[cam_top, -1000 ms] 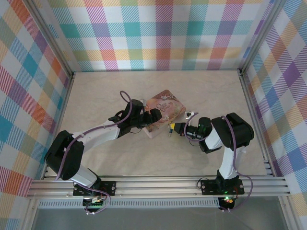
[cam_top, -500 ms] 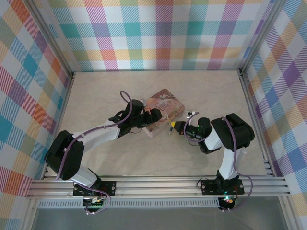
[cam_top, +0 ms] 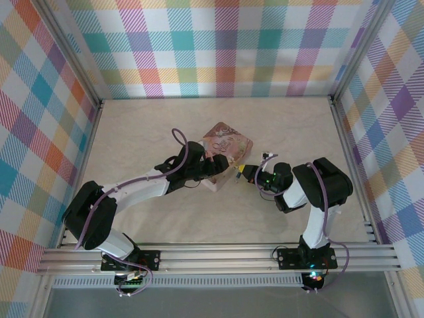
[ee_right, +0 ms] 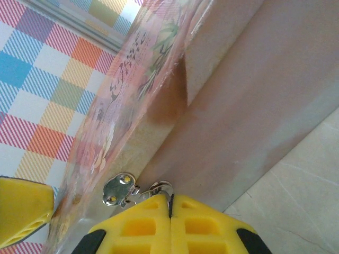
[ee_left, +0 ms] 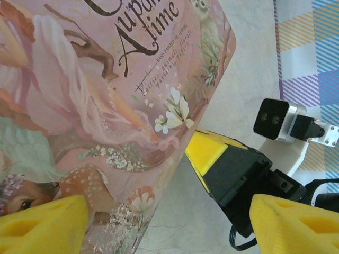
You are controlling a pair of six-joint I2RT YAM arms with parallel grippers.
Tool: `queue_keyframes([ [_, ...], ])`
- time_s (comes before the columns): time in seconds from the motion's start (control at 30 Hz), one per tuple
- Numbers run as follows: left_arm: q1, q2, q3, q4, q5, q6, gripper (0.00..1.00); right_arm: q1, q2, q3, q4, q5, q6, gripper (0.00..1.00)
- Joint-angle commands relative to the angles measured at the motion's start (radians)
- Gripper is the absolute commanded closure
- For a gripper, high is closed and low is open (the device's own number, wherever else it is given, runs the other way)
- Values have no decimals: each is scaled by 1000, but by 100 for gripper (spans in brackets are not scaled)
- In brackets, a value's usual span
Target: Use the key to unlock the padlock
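beige marbled tabletop (cam_top: 132, 132), plaid walls (cam_top: 225, 46); left pincer (ee_left: 169, 209) spread beside pink tin (ee_left: 106, 106), right pincer (ee_right: 170, 201) clenched.

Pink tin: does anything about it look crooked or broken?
The pink tin sits cornerwise to the table edges, with the open left gripper straddling its near edge. No dent or spill shows.

Both arms reach forward and inward; the left gripper (cam_top: 217, 169) gapes wide, the right gripper (ee_right: 170, 210) pinches tight.
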Motion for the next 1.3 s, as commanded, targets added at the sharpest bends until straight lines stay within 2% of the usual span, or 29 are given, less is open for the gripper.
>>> queue_keyframes([
  [0.0,-22,36,-33,-198,1,-32,20,-13,-25,8,54,83,31,100],
  [0.77,-24,27,-22,-232,-20,-15,18,-26,-9,52,54,136,53,100],
  [1.27,-10,16,-26,-231,-37,-16,16,-62,-71,11,26,132,12,100],
])
